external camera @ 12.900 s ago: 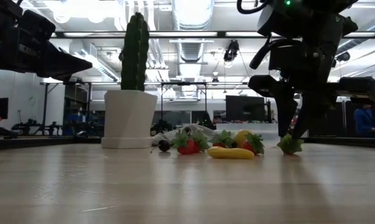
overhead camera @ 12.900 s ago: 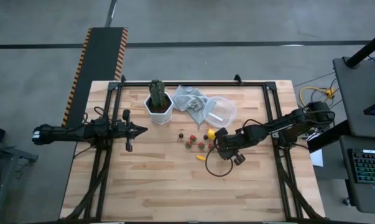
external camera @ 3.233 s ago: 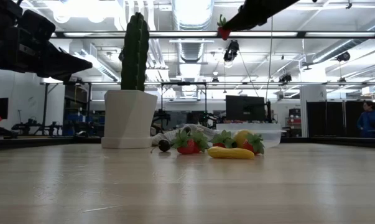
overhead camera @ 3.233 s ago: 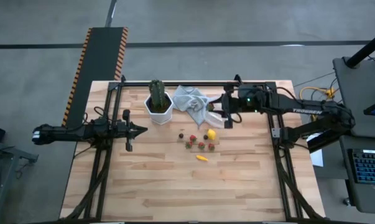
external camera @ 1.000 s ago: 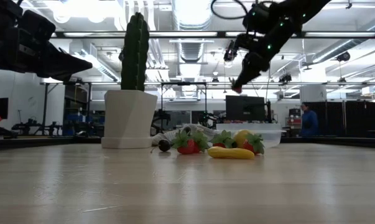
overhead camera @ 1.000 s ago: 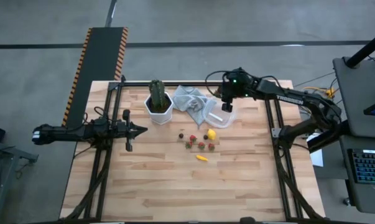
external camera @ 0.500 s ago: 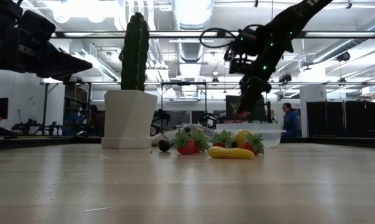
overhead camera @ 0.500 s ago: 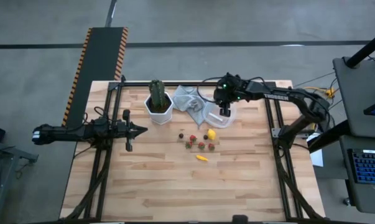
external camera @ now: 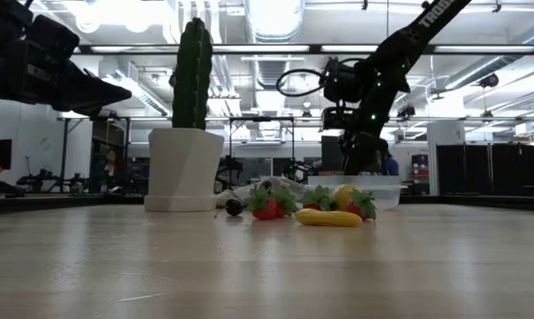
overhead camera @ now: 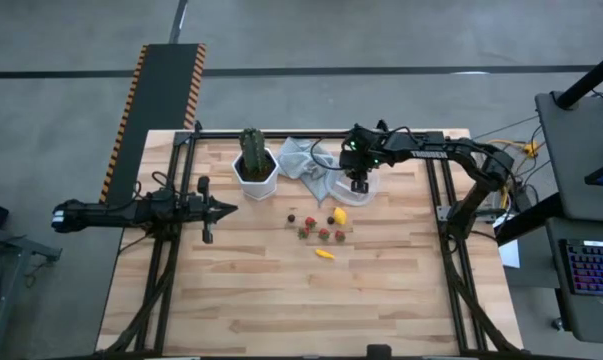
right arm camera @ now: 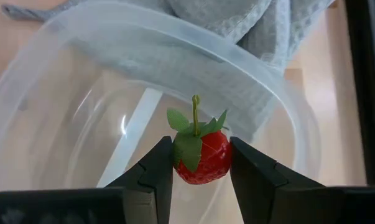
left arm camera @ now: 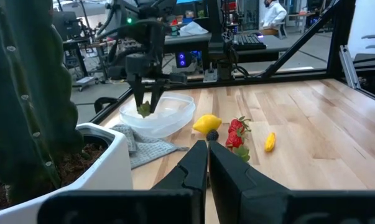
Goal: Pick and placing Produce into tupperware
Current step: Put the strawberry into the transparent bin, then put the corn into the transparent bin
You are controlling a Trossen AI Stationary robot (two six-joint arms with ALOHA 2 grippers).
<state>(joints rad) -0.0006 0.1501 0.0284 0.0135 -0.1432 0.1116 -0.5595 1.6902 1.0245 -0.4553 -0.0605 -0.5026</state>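
Observation:
The round see-through tupperware [overhead camera: 373, 180] stands on the table's far right part, partly on the grey cloth [overhead camera: 306, 160]. My right gripper [overhead camera: 359, 184] hangs over its opening, pointing down, shut on a red strawberry [right arm camera: 201, 155]. The rest of the produce lies on the wood nearer the middle: strawberries [overhead camera: 321, 233], a yellow lemon [overhead camera: 339, 215], a small yellow-orange piece [overhead camera: 324, 254] and dark pieces [overhead camera: 292, 217]. My left gripper [overhead camera: 229, 208] waits shut at the table's left, level above the wood. My right gripper pinches the strawberry's red body [right arm camera: 207, 163] between its two fingers [right arm camera: 159, 171]. It comes from above and points down. The strawberry is lifted clear, with its green leaves and stem turned up toward the wrist. It hangs at about rim height over the tupperware [left arm camera: 168, 115].
A tall green cactus in a white hexagonal pot [overhead camera: 253, 165] stands left of the cloth, close in front of my left gripper [left arm camera: 207, 168]. A black frame [overhead camera: 311, 135] runs along the table's far edge and sides. Bare wood [overhead camera: 281, 300] fills the near half.
My right gripper has come down with the strawberry, from high above the table to about the tupperware's rim. It has also shifted toward the table's far edge, over the container's opening. It has stayed shut on the strawberry.

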